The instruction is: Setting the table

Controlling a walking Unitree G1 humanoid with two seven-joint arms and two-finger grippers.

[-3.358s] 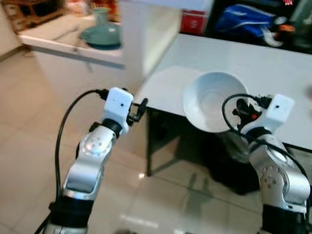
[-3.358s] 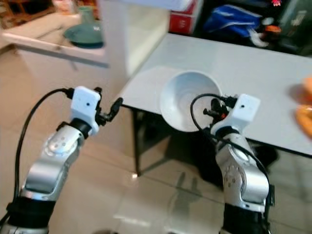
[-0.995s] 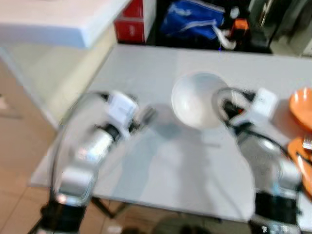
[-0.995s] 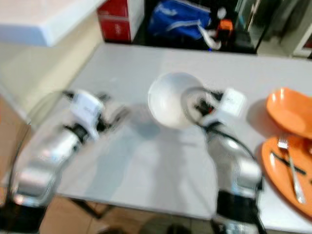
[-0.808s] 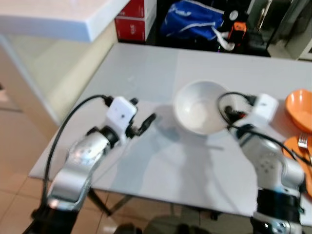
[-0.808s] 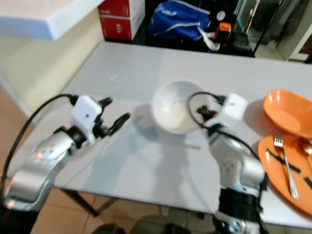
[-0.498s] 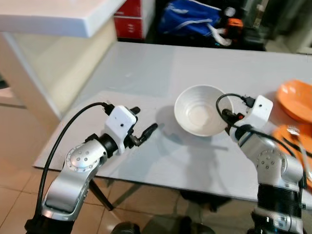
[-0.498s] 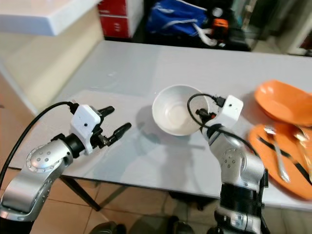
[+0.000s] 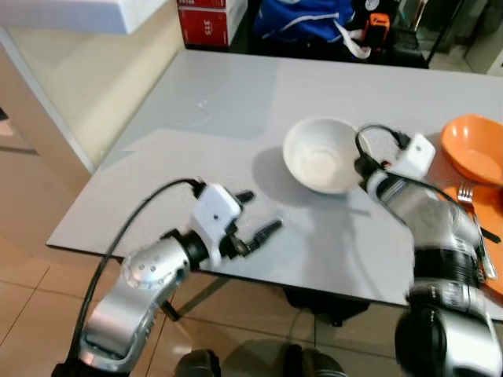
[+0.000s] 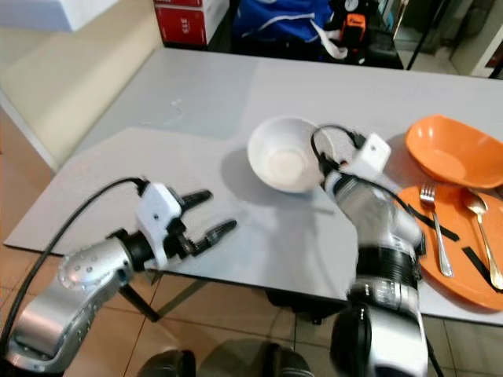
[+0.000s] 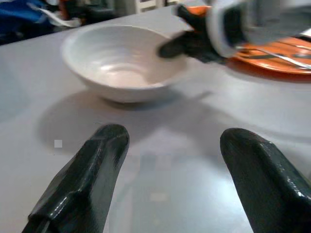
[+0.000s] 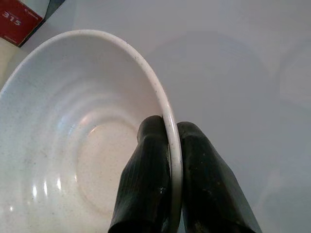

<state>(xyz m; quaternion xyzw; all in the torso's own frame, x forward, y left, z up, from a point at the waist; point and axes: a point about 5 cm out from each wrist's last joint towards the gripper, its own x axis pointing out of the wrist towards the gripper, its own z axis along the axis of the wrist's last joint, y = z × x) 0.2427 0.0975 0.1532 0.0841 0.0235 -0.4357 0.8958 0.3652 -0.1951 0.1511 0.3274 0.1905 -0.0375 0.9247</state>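
We pinch bowl (image 12: 73, 145) rim with right gripper (image 12: 173, 145), mid-frame on table (image 10: 196, 102). Ceramic, we judge: stiff, smooth, fragile, likely slippery; rim best hold. Left gripper (image 10: 206, 218) spread, lower left.

White bowl (image 9: 320, 163) sitting on the grey bench (image 9: 228, 102), right gripper (image 9: 363, 166) meeting its rim, left gripper (image 9: 258, 215) hovering with fingers (image 9: 266, 231) spread, orange dish (image 9: 474, 149) lying beyond.
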